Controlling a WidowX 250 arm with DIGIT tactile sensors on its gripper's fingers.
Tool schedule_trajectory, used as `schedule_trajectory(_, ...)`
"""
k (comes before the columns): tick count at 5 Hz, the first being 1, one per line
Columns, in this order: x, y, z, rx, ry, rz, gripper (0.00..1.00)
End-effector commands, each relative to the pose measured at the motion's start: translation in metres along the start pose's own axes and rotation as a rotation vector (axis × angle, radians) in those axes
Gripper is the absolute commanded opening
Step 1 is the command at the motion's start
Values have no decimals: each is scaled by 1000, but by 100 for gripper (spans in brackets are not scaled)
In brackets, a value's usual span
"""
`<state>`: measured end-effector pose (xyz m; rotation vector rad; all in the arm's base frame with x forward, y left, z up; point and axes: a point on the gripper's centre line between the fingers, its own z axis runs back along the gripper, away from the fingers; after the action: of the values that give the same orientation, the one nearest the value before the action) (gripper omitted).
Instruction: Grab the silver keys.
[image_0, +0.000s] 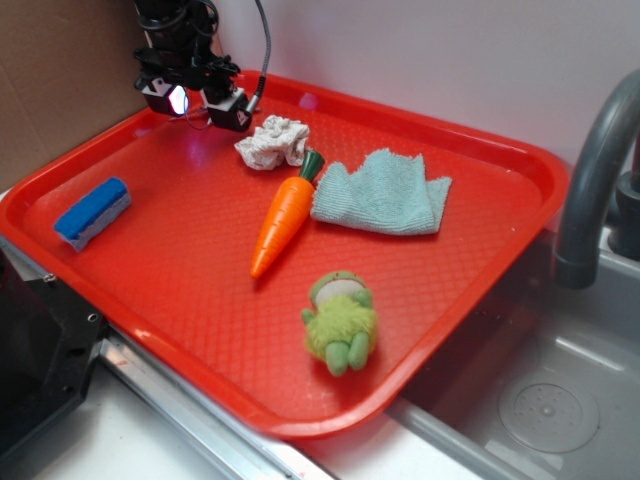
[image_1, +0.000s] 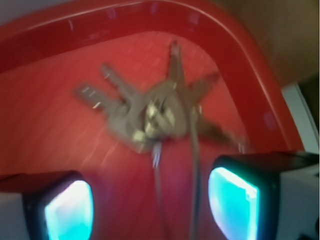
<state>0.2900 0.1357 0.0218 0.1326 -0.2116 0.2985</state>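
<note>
The keys lie flat on the tray near its rounded corner, just ahead of the gripper in the wrist view; nothing grips them, so by my reading the grasp itself is all that is left, with the approach largely made. They are a small fan of thin, dull silver-grey metal blades spreading from about 10 to 4 o'clock around a knot of ring, with a thin wire loop trailing toward 6 o'clock between the fingers. The gripper stands wide, its two glowing pads well apart and clear of the metal. In the exterior view the gripper hangs over the tray's far left corner, at about 11 o'clock, and the keys are hidden beneath it. The tray is hard red plastic with a fine ribbed texture. Outward lie a crumpled white wad, a smooth orange carrot, a soft pale-blue cloth, a fuzzy green frog and a blue sponge.
</note>
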Motion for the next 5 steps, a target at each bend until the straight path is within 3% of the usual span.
schedule_trajectory(1,22,11,11,44,-13,6,0)
schedule_trajectory(2,15,20,19,13,37,-2,0)
schedule_trajectory(3,-3,15,59,-65,54,-56,0)
schedule_trajectory(4,-30,-6,119,-89,52,-92,0)
schedule_trajectory(5,-64,-31,183,-149,98,-243,0)
